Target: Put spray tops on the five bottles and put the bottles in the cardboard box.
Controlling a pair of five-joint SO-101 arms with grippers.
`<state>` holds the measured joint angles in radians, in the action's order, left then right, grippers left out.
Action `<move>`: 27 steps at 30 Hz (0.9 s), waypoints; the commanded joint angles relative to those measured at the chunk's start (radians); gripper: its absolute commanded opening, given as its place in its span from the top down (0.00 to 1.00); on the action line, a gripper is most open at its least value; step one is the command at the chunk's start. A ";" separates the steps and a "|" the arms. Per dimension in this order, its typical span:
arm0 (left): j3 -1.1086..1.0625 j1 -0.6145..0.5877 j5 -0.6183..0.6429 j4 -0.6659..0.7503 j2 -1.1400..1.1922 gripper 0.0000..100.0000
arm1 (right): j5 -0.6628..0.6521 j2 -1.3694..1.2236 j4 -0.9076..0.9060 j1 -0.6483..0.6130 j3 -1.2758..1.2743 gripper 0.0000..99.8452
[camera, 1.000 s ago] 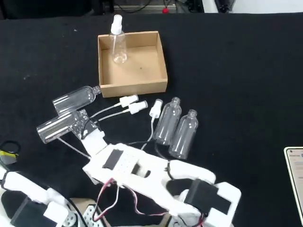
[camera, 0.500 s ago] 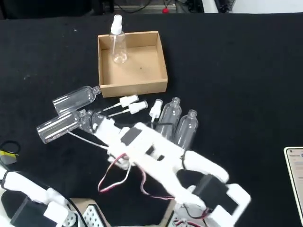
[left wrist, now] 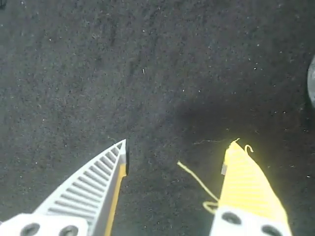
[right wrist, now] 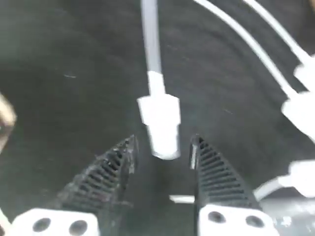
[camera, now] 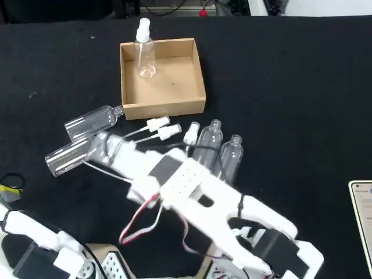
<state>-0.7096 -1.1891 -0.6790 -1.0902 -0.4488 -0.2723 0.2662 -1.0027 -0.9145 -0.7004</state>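
A cardboard box (camera: pixel 163 99) stands at the back, with one capped bottle (camera: pixel 145 57) upright inside. Two bare bottles (camera: pixel 93 121) (camera: pixel 65 158) lie on their sides at the left, and two more (camera: pixel 208 141) (camera: pixel 231 154) lie at the centre. Four loose spray tops (camera: pixel 157 123) (camera: pixel 168 131) (camera: pixel 190 133) lie below the box. My right gripper (camera: pixel 103 145) sits beside the lower left bottle's neck. In its wrist view it is open (right wrist: pixel 161 145) around a white spray top (right wrist: pixel 160 123), with its fingers not touching it. My left gripper (left wrist: pixel 177 147) is open over bare black cloth.
The left arm's base (camera: pixel 26 244) sits at the front left corner. The left gripper's black cable loop and yellow finger show at the left edge. A phone lies at the right edge. Red and white wires (camera: pixel 139 218) hang from the right arm.
The right arm has drawn back to the right, and its gripper has moved slightly up and right. The bottles have stayed in place, but the spray top by the right gripper has shifted.
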 commanded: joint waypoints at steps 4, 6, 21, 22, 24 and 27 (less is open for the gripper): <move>0.004 0.001 -0.011 0.008 -0.031 0.69 | -0.025 -0.168 0.157 0.091 0.007 0.82; 0.004 0.001 -0.011 0.008 -0.031 0.69 | -0.052 -0.202 0.160 0.100 0.022 0.82; 0.005 0.001 -0.011 0.008 -0.031 0.69 | -0.592 -0.262 0.158 0.140 -0.004 0.83; 0.005 0.001 -0.011 0.008 -0.031 0.69 | -0.658 -0.262 0.158 0.157 -0.007 0.83; 0.004 0.001 -0.011 0.008 -0.031 0.69 | -0.726 -0.257 0.166 0.190 -0.004 0.83; 0.004 0.001 -0.011 0.008 -0.029 0.69 | -0.704 -0.236 0.167 0.239 0.053 0.83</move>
<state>-0.7096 -1.1891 -0.6790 -1.0902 -0.4488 -0.9597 0.0023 -0.8554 -0.7396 -0.7127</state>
